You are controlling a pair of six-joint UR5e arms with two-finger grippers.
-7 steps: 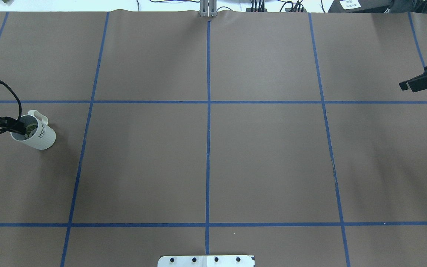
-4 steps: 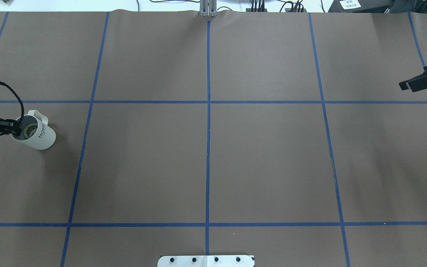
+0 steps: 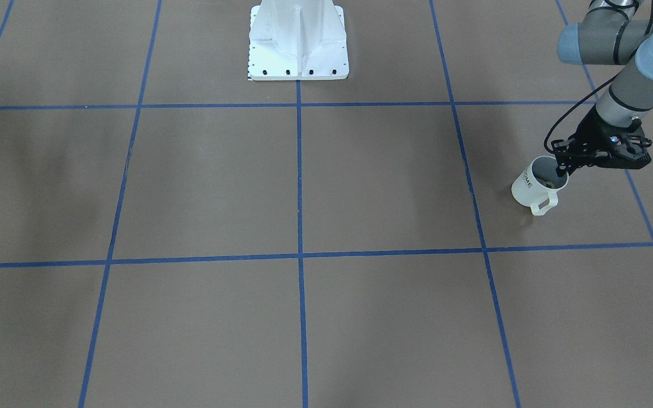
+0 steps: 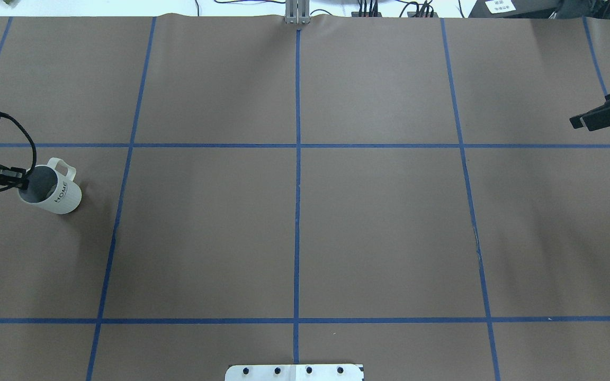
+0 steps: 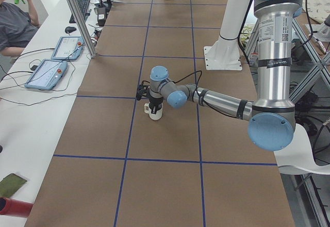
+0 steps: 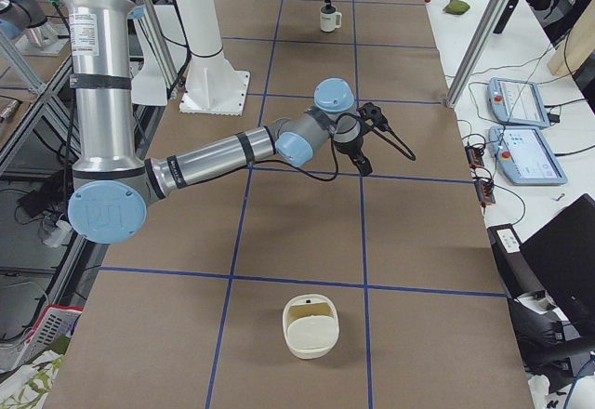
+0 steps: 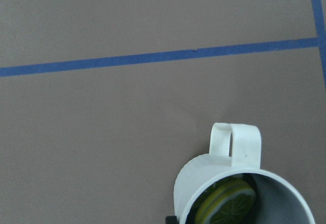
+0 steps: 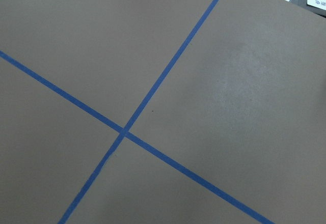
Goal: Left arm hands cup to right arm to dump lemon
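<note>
Cup pinched, lift seemingly under way
The left gripper has drawn back onto the rim and pinches the cup's wall. The cup, at the table's far left, has shifted and turned a little, so the grasp looks secure. The lemon lies inside. Far right, the right gripper is unmoved, fingers spread.

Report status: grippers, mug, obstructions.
Left gripper clamped on mug rim. Right gripper empty, far side. Lemon slice in mug. Cream tub beyond right gripper, not between arms.
</note>
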